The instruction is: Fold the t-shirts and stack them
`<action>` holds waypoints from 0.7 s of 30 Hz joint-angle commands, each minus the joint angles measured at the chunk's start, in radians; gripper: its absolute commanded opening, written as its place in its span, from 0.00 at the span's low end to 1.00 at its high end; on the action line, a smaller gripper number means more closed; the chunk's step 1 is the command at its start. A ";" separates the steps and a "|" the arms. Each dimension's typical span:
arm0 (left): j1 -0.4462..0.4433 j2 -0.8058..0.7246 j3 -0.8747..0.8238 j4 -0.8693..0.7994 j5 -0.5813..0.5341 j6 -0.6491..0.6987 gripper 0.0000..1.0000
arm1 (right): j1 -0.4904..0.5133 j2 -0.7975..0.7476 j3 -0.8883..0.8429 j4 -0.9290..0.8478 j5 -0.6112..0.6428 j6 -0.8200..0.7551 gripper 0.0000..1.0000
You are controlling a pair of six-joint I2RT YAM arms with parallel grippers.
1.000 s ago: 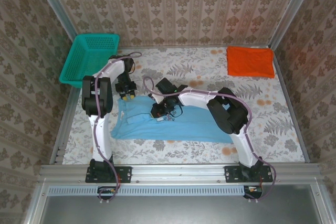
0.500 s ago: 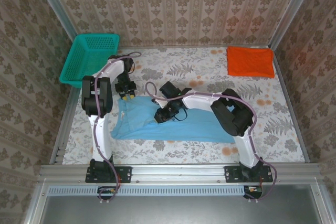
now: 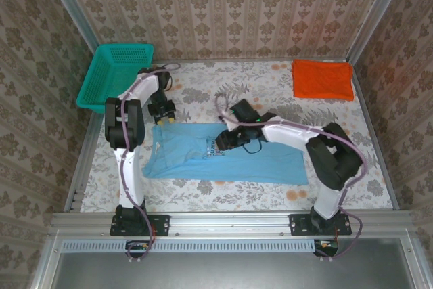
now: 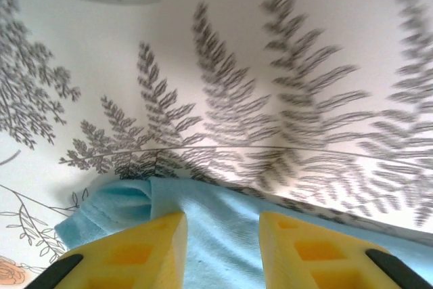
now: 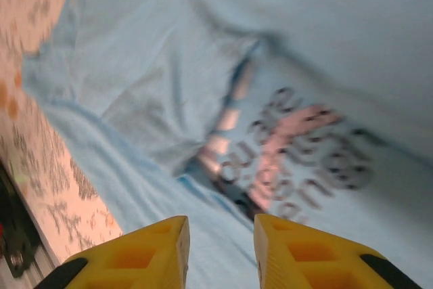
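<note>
1. While it lies partly folded across the near middle of the fern-printed table [image 3: 203, 86], the light blue cloth t-shirt with the pink-and-white print [image 3: 230, 164] is judged to be laid out ready for further folding; some cloth is already folded over beside the print.
2. Left gripper [image 3: 164, 114]: set at the shirt's far left corner, yellow fingers [image 4: 152, 248] parted, nothing pinched, blue cloth seen beneath them. The corner is probably being released or smoothed.
3. Right gripper [image 3: 226, 141]: held just above the print, jaws apart and empty, likely placed for flattening the chest.
4. Plain bright orange cloth t-shirt [image 3: 323, 79]: folded into a rectangle at the far right corner, well apart, seemingly parked as the base of the stack.
5. Teal plastic mesh basket [image 3: 111, 72]: kept at the far left, apart from both shirts.
6. Against a second earlier: the right gripper is shifted rightward along the shirt, its elbow is swung out to the right, and its jaws are parted from shut. The print is now uncovered. The left gripper is drawn slightly toward the far edge.
</note>
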 commanded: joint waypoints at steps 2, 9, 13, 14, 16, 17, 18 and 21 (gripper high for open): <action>-0.039 -0.064 0.062 -0.027 0.014 -0.012 0.36 | -0.146 -0.139 -0.095 -0.006 0.183 0.194 0.37; -0.154 -0.200 -0.110 0.039 -0.032 -0.192 0.34 | -0.399 -0.199 -0.132 -0.217 0.323 0.316 0.41; -0.171 -0.237 -0.282 0.175 0.044 -0.310 0.35 | -0.467 -0.161 -0.145 -0.216 0.317 0.311 0.41; -0.171 -0.225 -0.305 0.194 0.066 -0.334 0.34 | -0.474 -0.147 -0.145 -0.215 0.320 0.307 0.41; -0.173 -0.191 -0.317 0.209 0.097 -0.364 0.34 | -0.485 -0.116 -0.145 -0.218 0.336 0.318 0.41; -0.175 -0.165 -0.314 0.215 0.107 -0.371 0.34 | -0.493 -0.098 -0.144 -0.229 0.343 0.336 0.41; -0.174 -0.139 -0.307 0.216 0.110 -0.379 0.34 | -0.501 -0.079 -0.147 -0.227 0.337 0.353 0.41; -0.173 -0.063 -0.260 0.206 0.108 -0.392 0.34 | -0.511 -0.033 -0.149 -0.241 0.316 0.383 0.40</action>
